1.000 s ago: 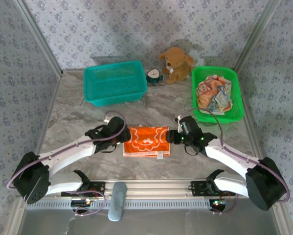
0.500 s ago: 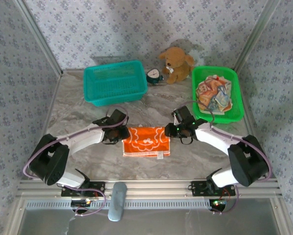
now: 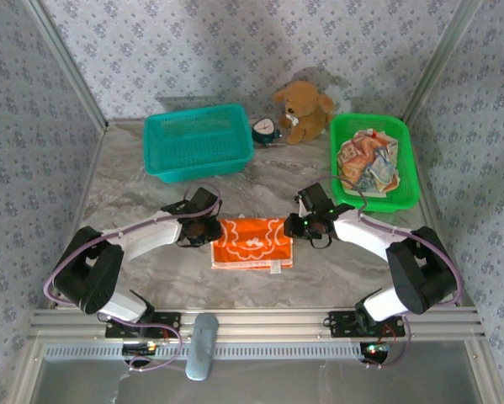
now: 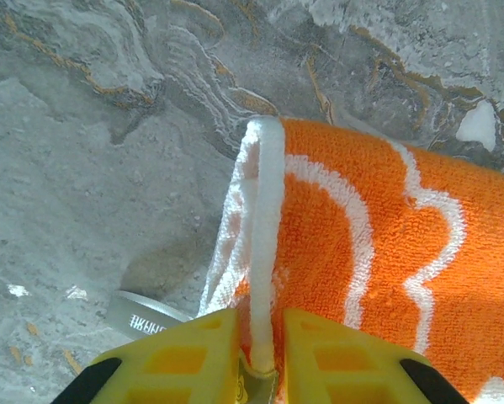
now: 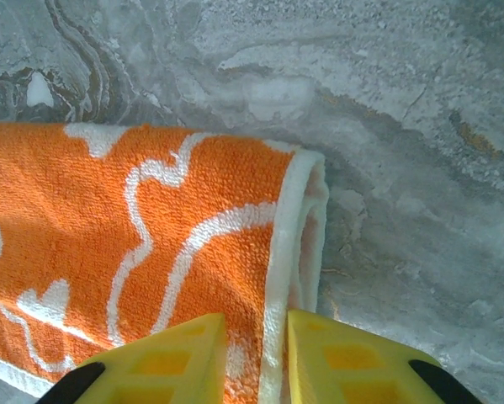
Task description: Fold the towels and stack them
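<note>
Grey marbled table [image 3: 134, 181], enclosed by walls papered in a pale floral print, seen from above. An orange towel [image 3: 253, 242] with white patterning is laid flat and folded at the middle of the table, between the two arms.

The left gripper [image 3: 208, 231] is set at the towel's left edge. In the left wrist view its yellow fingers [image 4: 184, 358] are seen closing on the white hem, which is upright between them.

The right gripper [image 3: 300, 225] is set at the towel's right edge. In the right wrist view the folded white hem is seen between its yellow fingers [image 5: 336, 358], which are closing on it.

Other towels [image 3: 365, 164] are heaped in a green basket [image 3: 407, 168] at the right. A teal basket [image 3: 199, 114] is placed at the back left, and a brown plush toy [image 3: 304, 109] is seated between the two baskets against the back wall.
</note>
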You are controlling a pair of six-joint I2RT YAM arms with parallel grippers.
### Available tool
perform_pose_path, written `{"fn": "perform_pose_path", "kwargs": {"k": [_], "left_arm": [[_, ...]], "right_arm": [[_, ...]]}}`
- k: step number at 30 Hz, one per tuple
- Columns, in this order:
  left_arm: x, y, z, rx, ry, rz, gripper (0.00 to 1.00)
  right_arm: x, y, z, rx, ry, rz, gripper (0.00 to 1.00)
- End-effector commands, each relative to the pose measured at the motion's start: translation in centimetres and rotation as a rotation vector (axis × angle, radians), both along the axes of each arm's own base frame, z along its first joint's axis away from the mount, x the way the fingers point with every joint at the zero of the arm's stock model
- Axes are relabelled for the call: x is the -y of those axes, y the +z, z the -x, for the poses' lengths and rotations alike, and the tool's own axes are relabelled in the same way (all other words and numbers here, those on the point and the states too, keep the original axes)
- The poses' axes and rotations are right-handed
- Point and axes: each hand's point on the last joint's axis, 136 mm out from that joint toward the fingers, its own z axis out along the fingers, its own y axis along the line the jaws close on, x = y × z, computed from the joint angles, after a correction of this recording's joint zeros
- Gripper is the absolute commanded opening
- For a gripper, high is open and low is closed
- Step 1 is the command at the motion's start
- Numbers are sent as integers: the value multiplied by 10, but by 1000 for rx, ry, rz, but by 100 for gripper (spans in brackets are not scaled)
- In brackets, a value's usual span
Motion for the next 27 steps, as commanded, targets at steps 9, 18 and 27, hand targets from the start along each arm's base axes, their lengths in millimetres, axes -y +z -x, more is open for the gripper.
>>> {"fn": "perform_pose_path", "kwargs": {"k": [9,18,27], "left_arm": [[-1,12,5,11,6,11,0],[-9,31,21,34,7,14,0],[-17,37,48,49,26,26,0]], "right_arm": [[1,6,13,-15,-6,-21,4],[5,27,22,14,-3,-35,0],[14,30,48,17,-6,-49,0]]}}
